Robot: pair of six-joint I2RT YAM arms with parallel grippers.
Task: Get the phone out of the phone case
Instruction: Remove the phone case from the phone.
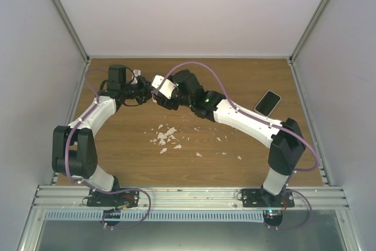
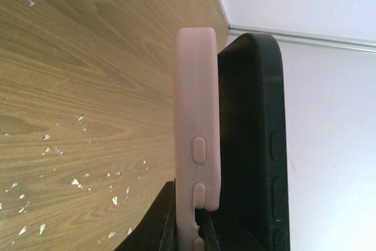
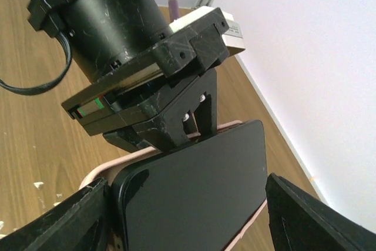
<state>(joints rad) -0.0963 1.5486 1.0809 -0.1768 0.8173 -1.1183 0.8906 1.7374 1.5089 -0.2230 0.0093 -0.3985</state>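
Right hand (image 3: pixel 188 218) released astride phone (image 3: pixel 194 186); left hand (image 3: pixel 197 126) clenches phone case (image 2: pixel 197 116), contact hidden.

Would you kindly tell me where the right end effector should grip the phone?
Its two long edges, from the screen side: the phone lies flat between the open fingers, one end already peeled off the pink case the left end effector clamps.
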